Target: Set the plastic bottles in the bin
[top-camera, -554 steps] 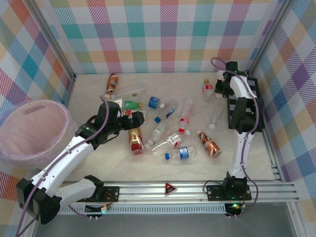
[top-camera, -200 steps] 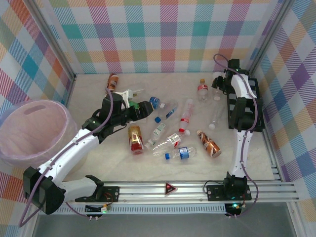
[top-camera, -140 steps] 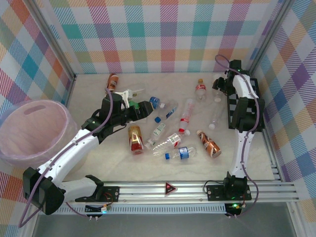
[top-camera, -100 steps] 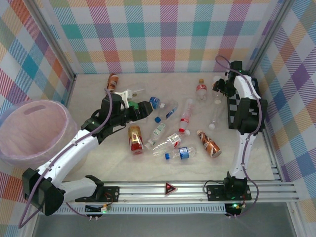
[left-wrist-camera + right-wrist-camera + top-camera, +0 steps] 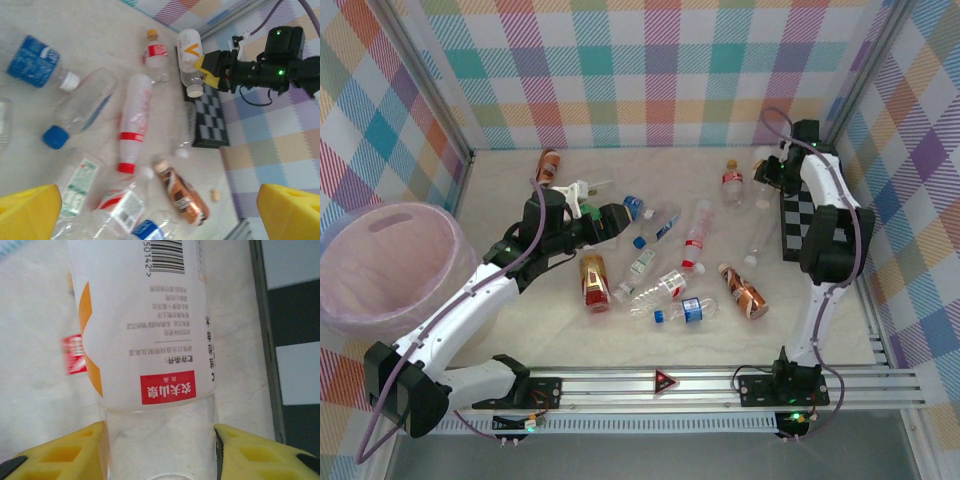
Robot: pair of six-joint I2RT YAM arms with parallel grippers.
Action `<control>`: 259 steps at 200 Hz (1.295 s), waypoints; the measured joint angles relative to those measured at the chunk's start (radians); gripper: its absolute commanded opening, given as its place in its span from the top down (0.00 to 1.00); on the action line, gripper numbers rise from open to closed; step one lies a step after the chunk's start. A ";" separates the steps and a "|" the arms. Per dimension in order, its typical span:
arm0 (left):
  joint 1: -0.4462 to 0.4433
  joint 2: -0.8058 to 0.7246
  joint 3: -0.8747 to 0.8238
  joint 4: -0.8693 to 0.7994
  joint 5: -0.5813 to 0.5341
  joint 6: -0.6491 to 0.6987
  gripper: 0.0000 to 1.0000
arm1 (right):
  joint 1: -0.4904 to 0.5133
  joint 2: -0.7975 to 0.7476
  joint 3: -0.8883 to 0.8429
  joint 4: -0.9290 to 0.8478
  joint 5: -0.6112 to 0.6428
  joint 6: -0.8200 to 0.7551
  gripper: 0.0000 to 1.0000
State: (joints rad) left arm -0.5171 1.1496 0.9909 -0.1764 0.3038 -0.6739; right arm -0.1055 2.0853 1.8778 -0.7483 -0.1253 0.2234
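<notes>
Several plastic bottles lie across the table's middle: a white one with red bands, a brown-orange one, a blue-capped clear one. My left gripper hangs open above them, its yellow fingertips set wide apart with nothing between them. At the back right my right gripper is shut on a clear bottle with a white and orange label; both yellow fingers press its sides. From the left wrist view that held bottle is lifted beside the checkerboard. The pink bin stands at the far left.
A black-and-white checkerboard lies along the right wall under the right arm. A small red-labelled bottle lies just left of the right gripper. Another brown-orange bottle lies at the back left. Chequered walls close in three sides.
My right gripper's jaws have closed in on the white-labelled bottle and that arm's elbow has swung out to the right. The left arm has risen a little and shifted sideways.
</notes>
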 measured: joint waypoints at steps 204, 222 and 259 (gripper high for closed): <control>-0.143 0.388 0.143 0.523 0.085 -0.348 0.00 | 0.313 -0.669 -0.570 0.172 -0.810 0.080 0.52; -0.150 0.394 0.142 0.536 0.077 -0.361 0.04 | 0.323 -0.669 -0.570 0.183 -0.816 0.085 0.52; -0.157 0.396 0.143 0.577 0.077 -0.381 0.24 | 0.332 -0.663 -0.570 0.209 -0.828 0.100 0.52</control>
State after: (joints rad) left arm -0.6739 1.5455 1.1336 0.4007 0.3805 -1.0554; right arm 0.2268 1.4220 1.3075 -0.5392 -0.9531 0.3229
